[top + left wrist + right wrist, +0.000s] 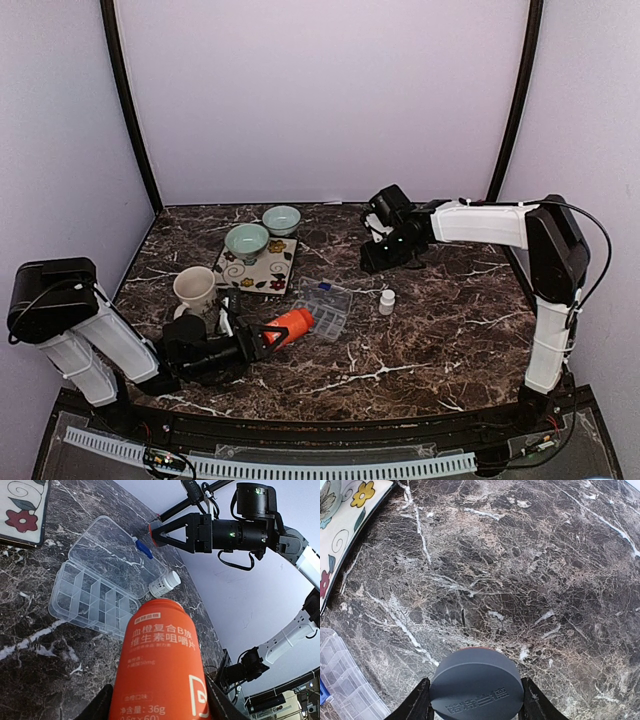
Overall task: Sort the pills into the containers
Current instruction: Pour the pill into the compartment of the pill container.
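My left gripper (262,338) is shut on an orange pill bottle (290,326), held tilted low over the table with its open top towards the containers. The wrist view shows the bottle (157,665) between both fingers (100,707). The containers are the cells of a clear organiser box (328,308), lying open with its lid flat (115,550). A small blue piece (144,549) lies on the lid; I cannot tell what it is. My right gripper (375,255) hangs above the table's back right, shut on a round grey cap (476,687). No pills show.
A small white bottle (386,301) stands just right of the organiser. A cream mug (195,288) sits left of it. One pale green bowl rests on a floral tile (262,270) at the back left, another just behind it.
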